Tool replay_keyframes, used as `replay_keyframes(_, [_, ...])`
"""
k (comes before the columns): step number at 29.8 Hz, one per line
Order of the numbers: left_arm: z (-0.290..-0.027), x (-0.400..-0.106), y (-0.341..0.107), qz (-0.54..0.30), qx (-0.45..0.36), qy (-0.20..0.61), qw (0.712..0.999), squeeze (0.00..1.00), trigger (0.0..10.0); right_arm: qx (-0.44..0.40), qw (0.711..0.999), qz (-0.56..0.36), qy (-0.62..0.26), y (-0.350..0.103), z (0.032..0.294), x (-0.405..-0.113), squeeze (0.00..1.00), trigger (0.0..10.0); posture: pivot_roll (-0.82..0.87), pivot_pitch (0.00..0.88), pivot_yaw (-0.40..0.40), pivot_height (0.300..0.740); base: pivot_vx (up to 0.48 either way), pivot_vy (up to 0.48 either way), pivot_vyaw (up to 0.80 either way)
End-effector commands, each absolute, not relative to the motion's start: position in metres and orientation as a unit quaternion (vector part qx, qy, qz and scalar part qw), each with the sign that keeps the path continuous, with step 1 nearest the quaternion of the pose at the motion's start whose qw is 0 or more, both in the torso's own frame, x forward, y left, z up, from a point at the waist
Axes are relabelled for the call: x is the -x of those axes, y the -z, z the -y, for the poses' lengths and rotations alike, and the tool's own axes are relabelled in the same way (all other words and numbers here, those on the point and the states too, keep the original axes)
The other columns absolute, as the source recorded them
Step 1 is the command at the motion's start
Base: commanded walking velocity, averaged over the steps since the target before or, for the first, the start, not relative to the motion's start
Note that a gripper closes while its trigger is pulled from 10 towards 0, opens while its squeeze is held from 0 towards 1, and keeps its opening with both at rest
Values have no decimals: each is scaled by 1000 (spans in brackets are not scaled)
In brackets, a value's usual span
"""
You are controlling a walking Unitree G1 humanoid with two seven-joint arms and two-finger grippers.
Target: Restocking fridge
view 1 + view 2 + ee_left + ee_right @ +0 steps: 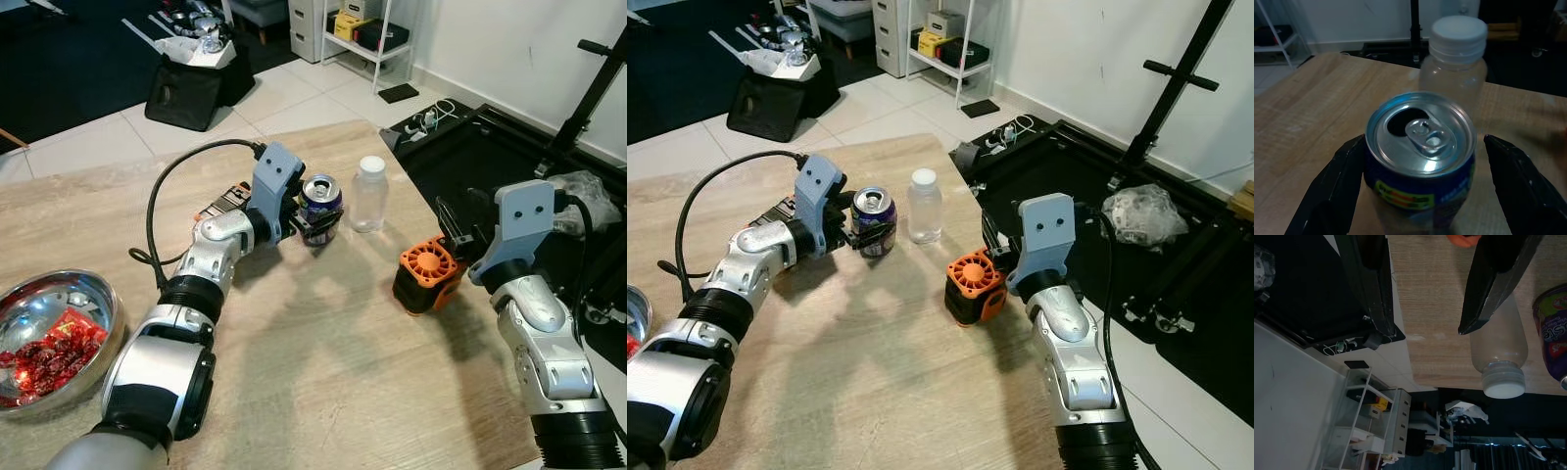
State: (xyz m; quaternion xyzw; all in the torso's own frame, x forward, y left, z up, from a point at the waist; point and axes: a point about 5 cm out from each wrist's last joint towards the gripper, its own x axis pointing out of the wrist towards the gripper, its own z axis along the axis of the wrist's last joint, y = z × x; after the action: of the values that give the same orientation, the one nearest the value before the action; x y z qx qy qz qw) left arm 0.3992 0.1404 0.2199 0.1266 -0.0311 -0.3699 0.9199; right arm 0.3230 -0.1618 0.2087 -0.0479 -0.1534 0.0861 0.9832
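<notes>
Two grippers reach over a wooden worktop (pixel 323 362). The left gripper (pixel 318 221) has its fingers (pixel 1334 196) spread to either side of an opened can (pixel 320 208); in the left wrist view one finger seems to touch the can's side while the other stands apart from it, so there is no firm pinch. The can stands upright, its lower half cut off in that view and its label too blurred to read. Just beside it stands a clear bottle (pixel 369 193) with a white cap, partly hidden behind the can from the wrist. The right gripper (pixel 453 235) hovers by an orange and black fan-like block (pixel 428 276); its fingers are spread. At the worktop's left edge a metal bowl (pixel 59 299) holds red wrapped pieces, partly out of frame.
</notes>
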Motion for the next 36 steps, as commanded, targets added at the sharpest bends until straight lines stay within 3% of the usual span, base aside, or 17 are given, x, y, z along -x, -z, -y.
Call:
replay_keyframes(1, [-141,-400,-219,30,-133,366,921,0,8471,48,984,148,-84,-207,161,-322,0,10000,-176,196,-4,740,0,0,0])
replay_keyframes(2, [-141,-400,-219,30,-133,366,921,0,8471,48,984,148,-84,-207,161,-322,0,10000,-176,196,-4,740,0,0,0])
replay_keyframes(3, [-142,-401,-220,31,-133,361,922,0,6392,48,984,148,-84,-207,161,-322,0,10000,-175,196,-4,740,0,0,0])
replay_keyframes(4, [-142,-401,-220,31,-133,361,922,0,6392,48,984,148,-84,-207,161,-322,0,10000,-175,196,-4,740,0,0,0])
replay_keyframes(5, [-144,-401,-221,33,-134,355,925,0,1451,47,984,148,-85,-207,160,-322,0,10000,-173,197,-2,740,0,0,0])
replay_keyframes(6, [-145,-402,-222,34,-134,350,926,0,1451,46,984,148,-85,-207,159,-323,0,10000,-173,197,-2,740,0,0,0])
replay_keyframes(7, [-146,-402,-222,32,-133,350,927,0,0,45,984,149,-85,-207,159,-323,0,10000,-171,196,-3,740,0,0,0])
replay_keyframes(15, [-146,-401,-224,37,-126,359,924,0,0,44,984,150,-85,-207,158,-323,0,10000,-164,196,0,740,0,0,0])
replay_keyframes(16, [-146,-402,-226,42,-124,359,924,0,10000,43,984,150,-85,-207,158,-323,0,10000,-160,195,2,740,0,0,0])
replay_keyframes(21, [-146,-401,-246,88,-113,347,927,0,10000,40,984,150,-83,-206,157,-323,0,10000,-150,193,11,740,0,0,0])
replay_keyframes(26, [-154,-394,-284,167,-153,276,934,0,10000,37,985,151,-79,-205,156,-322,0,10000,-127,185,26,740,0,0,0])
replay_keyframes(32, [-161,-380,-295,164,-137,233,949,0,10000,38,985,152,-78,-204,157,-321,0,10000,-115,179,34,740,0,0,0])
replay_keyframes(36, [-153,-354,-301,170,-134,201,955,0,10000,44,982,161,-87,-209,151,-316,0,10000,-82,162,31,740,0,0,0])
